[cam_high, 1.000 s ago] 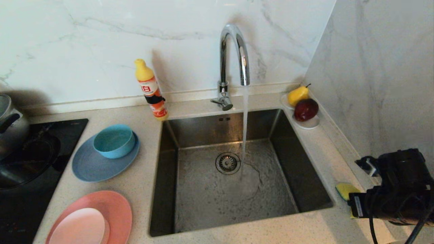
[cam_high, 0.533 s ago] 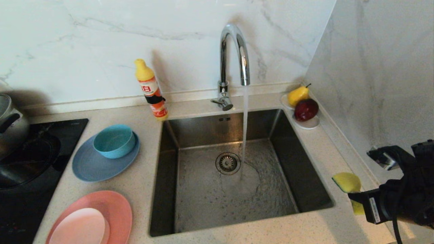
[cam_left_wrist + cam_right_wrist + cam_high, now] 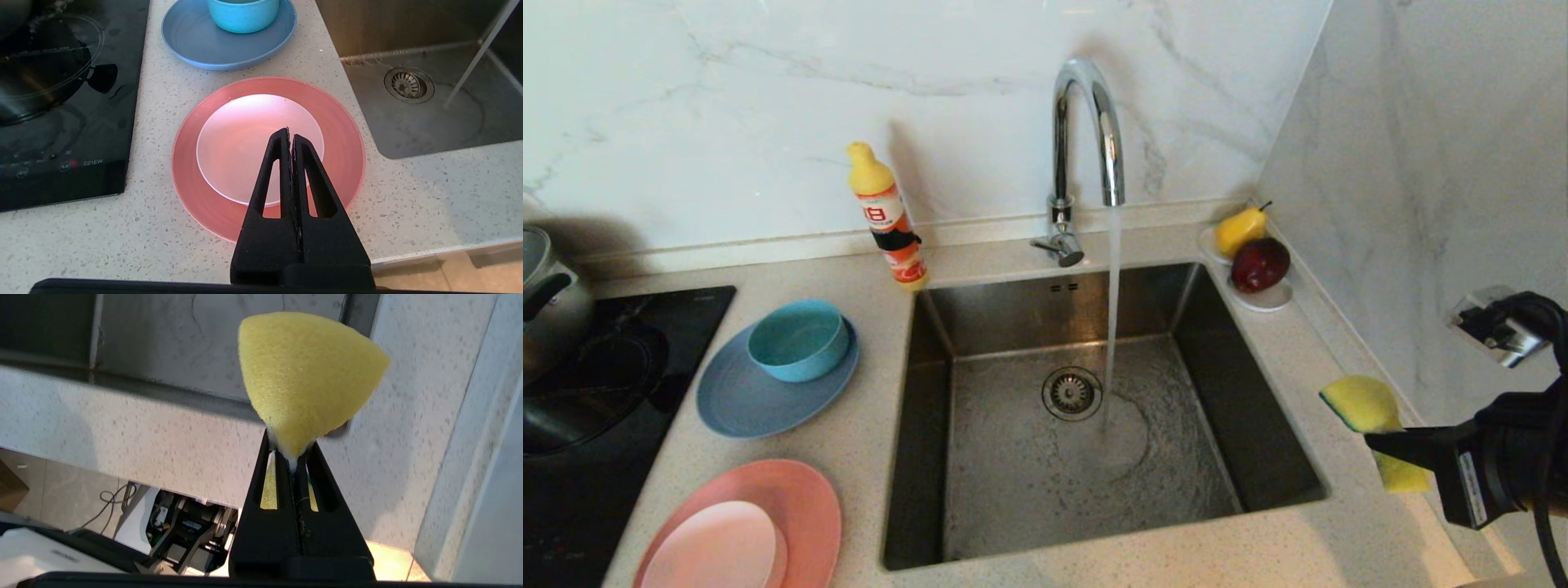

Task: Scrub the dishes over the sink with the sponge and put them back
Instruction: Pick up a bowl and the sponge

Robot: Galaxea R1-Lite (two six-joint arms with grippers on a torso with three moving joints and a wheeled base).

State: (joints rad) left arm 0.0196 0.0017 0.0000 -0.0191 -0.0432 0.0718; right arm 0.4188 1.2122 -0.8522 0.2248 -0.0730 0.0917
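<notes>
Steel sink (image 3: 1029,310) fills the middle of the counter (image 3: 866,433), water running from the tap (image 3: 1086,122) beside the drain. On the counter's left side the salmon-pink plate (image 3: 800,490) lies at the near edge with the small pale pink dish (image 3: 715,547) on it; behind them the grey-blue plate (image 3: 735,400) carries the teal bowl (image 3: 796,339). These look light, stiff and slick when wet, so I judge a rim pinch the surest hold. Left gripper (image 3: 290,134) hangs above the pale dish, jaws closed on nothing. Right gripper (image 3: 292,457), above the counter's right edge, has its jaws clamped on the sponge (image 3: 1368,408); the soft foam is squashed at the pinch and fans out beyond it
</notes>
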